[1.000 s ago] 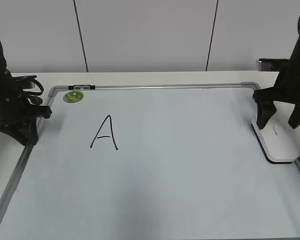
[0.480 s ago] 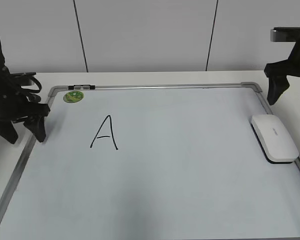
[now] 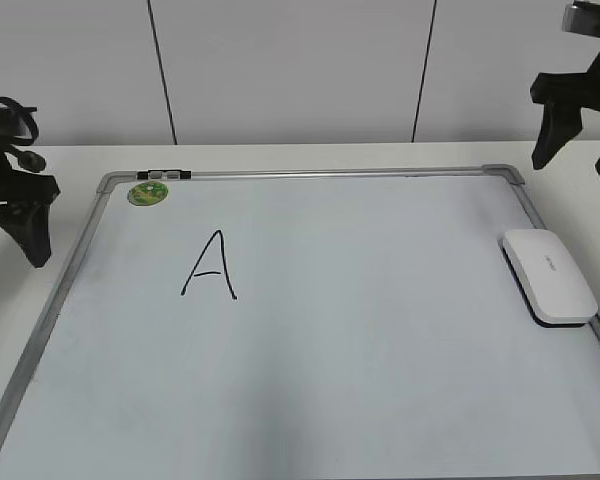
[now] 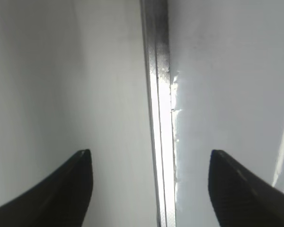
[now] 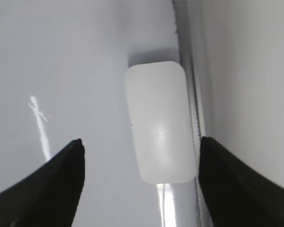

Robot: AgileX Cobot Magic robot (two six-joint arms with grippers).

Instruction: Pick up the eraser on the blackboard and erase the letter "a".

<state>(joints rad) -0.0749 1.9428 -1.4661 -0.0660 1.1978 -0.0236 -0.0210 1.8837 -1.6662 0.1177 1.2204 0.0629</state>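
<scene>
High over the board's right edge, right gripper (image 5: 139, 184) spread wide, gripping nothing, directly above the eraser (image 5: 161, 127) flat on the blackboard (image 3: 310, 370) against its right frame. Off the left frame, left gripper (image 4: 149, 182) likewise wide apart. Black capital "A" (image 3: 210, 266) on the board's left half, well apart from the eraser.

Over the last second the right gripper (image 3: 578, 150) has lifted off the eraser (image 3: 549, 276), where its fingers stood at the eraser's far end, and now hangs high above the board's far right corner with jaws spread wide and empty. The left gripper (image 3: 5, 240) has drawn back from the blackboard (image 3: 380, 380) frame's left edge and now hangs over the table, just outside the frame.
</scene>
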